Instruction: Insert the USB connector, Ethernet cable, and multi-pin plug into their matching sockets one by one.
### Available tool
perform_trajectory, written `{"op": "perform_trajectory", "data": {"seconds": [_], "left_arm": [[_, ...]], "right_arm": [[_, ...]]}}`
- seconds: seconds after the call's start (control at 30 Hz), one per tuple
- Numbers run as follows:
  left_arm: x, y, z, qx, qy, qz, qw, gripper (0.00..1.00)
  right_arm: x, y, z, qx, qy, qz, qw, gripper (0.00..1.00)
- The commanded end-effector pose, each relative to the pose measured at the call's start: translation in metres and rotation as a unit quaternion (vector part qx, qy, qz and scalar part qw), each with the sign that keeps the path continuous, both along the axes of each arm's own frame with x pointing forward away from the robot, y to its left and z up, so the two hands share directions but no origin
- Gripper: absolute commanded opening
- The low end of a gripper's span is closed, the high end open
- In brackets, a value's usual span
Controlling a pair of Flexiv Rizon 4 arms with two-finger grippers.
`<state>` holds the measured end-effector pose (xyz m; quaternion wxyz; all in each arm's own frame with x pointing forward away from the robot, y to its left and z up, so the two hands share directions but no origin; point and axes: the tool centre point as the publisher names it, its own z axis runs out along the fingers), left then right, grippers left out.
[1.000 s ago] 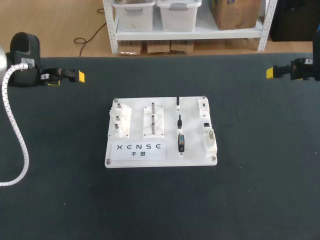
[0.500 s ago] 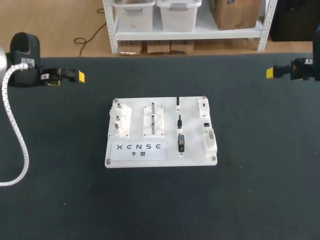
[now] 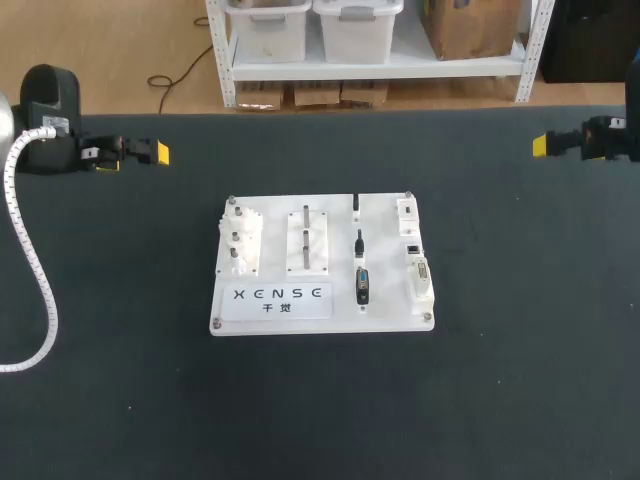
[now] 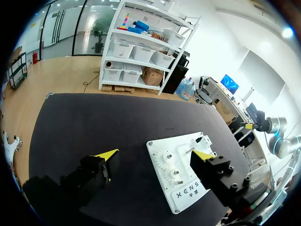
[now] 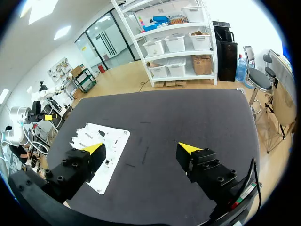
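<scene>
Starting at the near side: the white board (image 3: 320, 325) is sitting mid-table, and the three plugs are lying on it in one column, right of the board's middle. Nearest is the chunky multi-pin plug (image 3: 363, 286), behind it a slimmer plug (image 3: 359, 243), and farthest a small one (image 3: 357, 204). All three are lying with their long axes running near-to-far. The socket blocks (image 3: 421, 278) are lined up just beside them, along the board's right edge, so I'm guessing each insert is going to be a short hop sideways.

Both arms are parked well apart from the board, out by the table's far corners. The left gripper (image 4: 155, 154) is standing wide open with nothing in it, and the right gripper (image 5: 141, 148) is wide open and empty too. The plug column is lying on the near side of both jaws and toward the table's middle. The right one is looking slightly nearer, and it's on the socket side.

Stuff I'm struggling with: I can't tell which slim plug is USB and which is Ethernet. In the left wrist view a finger is covering the board's plug corner, and in the right wrist view the plugs are too tiny to make out.
</scene>
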<state>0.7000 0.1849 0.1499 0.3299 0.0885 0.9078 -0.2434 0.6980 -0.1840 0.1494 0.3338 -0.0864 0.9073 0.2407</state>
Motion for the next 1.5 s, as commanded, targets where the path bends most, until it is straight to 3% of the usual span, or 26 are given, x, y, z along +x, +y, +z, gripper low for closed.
{"op": "perform_trajectory", "data": {"seconds": [0.03, 0.67, 0.83, 1.03, 1.23, 1.5], "left_arm": [[0.000, 0.000, 0.000, 0.000, 0.000, 0.000, 1.000, 1.00], [0.000, 0.000, 0.000, 0.000, 0.000, 0.000, 1.000, 1.00], [0.000, 0.000, 0.000, 0.000, 0.000, 0.000, 1.000, 1.00], [0.000, 0.000, 0.000, 0.000, 0.000, 0.000, 1.000, 1.00], [0.000, 0.000, 0.000, 0.000, 0.000, 0.000, 1.000, 1.00], [0.000, 0.000, 0.000, 0.000, 0.000, 0.000, 1.000, 1.00]], "right_arm": [[0.000, 0.000, 0.000, 0.000, 0.000, 0.000, 1.000, 1.00], [0.000, 0.000, 0.000, 0.000, 0.000, 0.000, 1.000, 1.00], [0.017, 0.042, 0.014, -0.074, 0.002, -0.013, 0.997, 1.00], [0.034, 0.099, 0.020, -0.119, 0.037, -0.049, 0.991, 1.00], [0.038, 0.161, 0.001, -0.175, 0.079, -0.060, 0.980, 1.00], [0.034, 0.213, -0.038, -0.212, 0.122, -0.050, 0.968, 1.00]]}}
